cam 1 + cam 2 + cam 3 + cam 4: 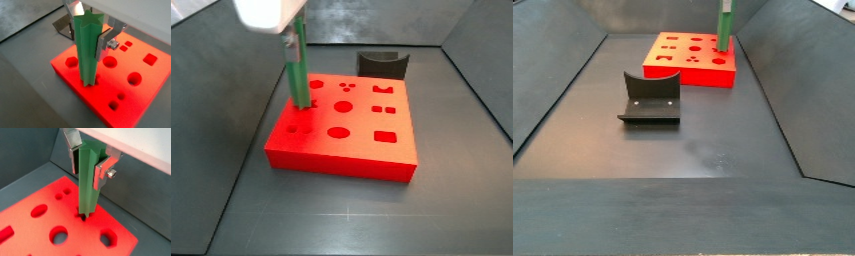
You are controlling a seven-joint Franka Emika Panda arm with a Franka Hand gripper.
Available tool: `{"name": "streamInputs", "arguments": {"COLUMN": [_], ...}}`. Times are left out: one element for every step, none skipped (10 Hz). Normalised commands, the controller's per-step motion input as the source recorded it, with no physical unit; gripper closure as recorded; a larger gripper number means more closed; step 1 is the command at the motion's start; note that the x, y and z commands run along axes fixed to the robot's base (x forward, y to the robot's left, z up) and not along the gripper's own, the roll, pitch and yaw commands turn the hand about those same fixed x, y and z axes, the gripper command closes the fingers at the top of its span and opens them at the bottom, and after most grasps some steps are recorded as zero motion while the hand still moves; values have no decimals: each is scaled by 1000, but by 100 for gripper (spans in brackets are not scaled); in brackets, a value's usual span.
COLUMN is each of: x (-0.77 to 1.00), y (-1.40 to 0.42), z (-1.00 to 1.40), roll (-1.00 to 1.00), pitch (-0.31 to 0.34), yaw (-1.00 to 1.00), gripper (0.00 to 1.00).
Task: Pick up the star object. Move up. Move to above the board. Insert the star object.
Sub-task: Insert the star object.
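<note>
The star object (pixel 87 50) is a long green rod with a star-shaped end face, standing upright. My gripper (pixel 88 35) is shut on its upper part, one silver finger (pixel 101 170) on each side. Its lower end meets a cutout in the board (pixel 143 82), the flat red block with many shaped holes; how deep it sits there I cannot tell. In a side view the star object (pixel 299 80) stands at the board's (pixel 345 145) far left part, under my gripper (pixel 294 45). In a side view the rod (pixel 724 25) rises from the board (pixel 687 70).
The dark L-shaped fixture (pixel 651 98) stands on the grey floor apart from the board; it shows as well behind the board, fixture (pixel 381 64). Sloping grey walls enclose the floor on all sides.
</note>
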Motion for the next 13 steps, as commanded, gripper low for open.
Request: {"name": "streamInputs", "arguments": {"x": [377, 194, 51, 0, 0, 0, 0, 0, -14, -143, -169, -180, -203], "y": [371, 123, -3, -140, -226, -294, -177, -126, -97, -14, -66, 0, 0], "z": [-14, -17, -57, -31, -6, 0, 0, 0, -26, -106, -140, -169, -186], "roll": [-107, -59, 0, 0, 0, 19, 0, 0, 0, 0, 0, 0, 0], "pitch": [117, 94, 67, 36, 1, 0, 0, 0, 0, 0, 0, 4, 10], "yaw": [-149, -69, 0, -6, -37, -26, -11, 0, 0, 0, 0, 29, 129], "gripper": [100, 100, 100, 100, 100, 100, 100, 100, 100, 100, 100, 100, 100]}}
